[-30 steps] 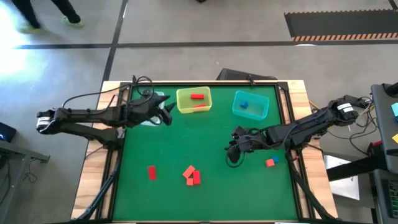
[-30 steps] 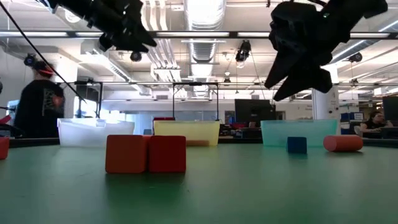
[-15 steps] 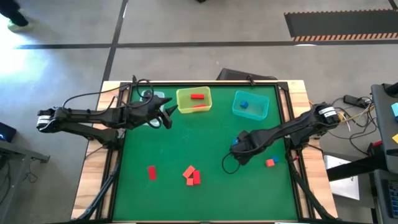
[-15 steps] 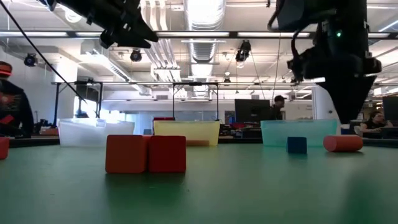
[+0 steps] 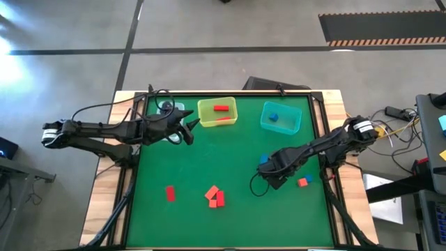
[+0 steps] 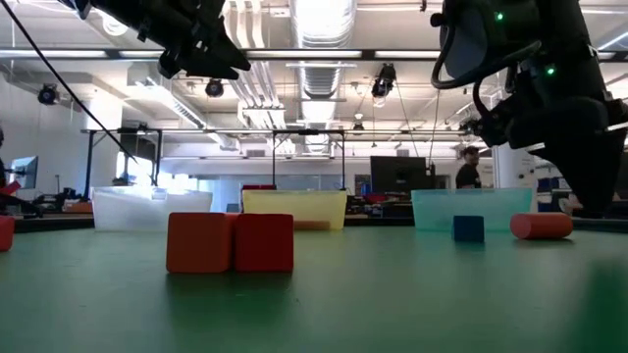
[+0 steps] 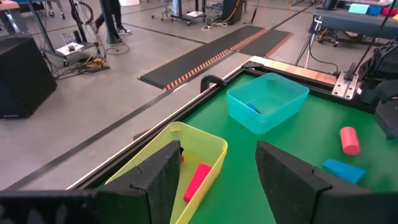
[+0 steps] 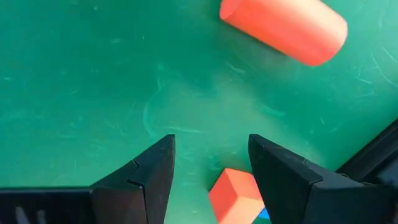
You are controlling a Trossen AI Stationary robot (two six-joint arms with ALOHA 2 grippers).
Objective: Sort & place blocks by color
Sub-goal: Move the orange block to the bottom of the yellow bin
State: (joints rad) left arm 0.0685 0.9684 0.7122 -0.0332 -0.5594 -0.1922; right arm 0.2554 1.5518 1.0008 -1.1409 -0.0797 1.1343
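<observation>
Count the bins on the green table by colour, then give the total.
clear bin: 1
yellow bin: 1
teal bin: 1
Total: 3 bins

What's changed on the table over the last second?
The right pincer swung toward the table's near-right side and now hangs open over the orange block by the edge, holding nothing. The left pincer kept hovering open near the yellow bin. No block moved.
</observation>
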